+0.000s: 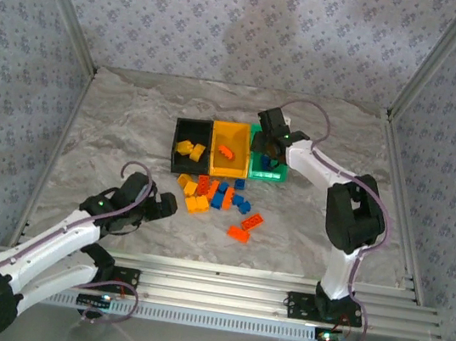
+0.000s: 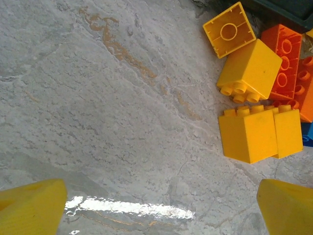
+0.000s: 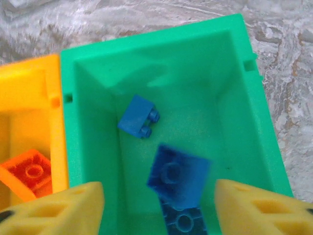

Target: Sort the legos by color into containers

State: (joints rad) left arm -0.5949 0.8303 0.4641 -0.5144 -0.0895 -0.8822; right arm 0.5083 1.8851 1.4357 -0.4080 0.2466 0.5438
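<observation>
Right now the right arm's jaws stand wide above the green bin (image 3: 88, 137), and a blue brick (image 3: 178, 175) shows blurred between them, touching neither pad as far as I can tell. I judge this to be the drop itself. Another blue brick (image 3: 138, 116) lies on the bin floor near the far wall, and a third lies just under the blurred one, so blue belongs here. To finish the step cleanly, the jaws should hold their width and rise straight up. A sideways pull could clip the green wall or the neighbouring yellow-orange bin (image 3: 29, 88), where a red-orange brick (image 3: 29, 174) rests. The left arm's jaws are also wide and hold nothing. They hover low over the bare tabletop (image 2: 122, 122), just short of the pile of legos (image 1: 215, 196), which lies in front of the bins. The nearest piece is a yellow brick (image 2: 247, 136) lying on its side and touching a second yellow one — so the pads should straddle one brick across its flat faces, centred, to avoid dragging its neighbour. Yellow bricks already lie in the black bin (image 1: 175, 150), so that is where it likely goes. The arms stand well apart, so both moves can probably run together.
</observation>
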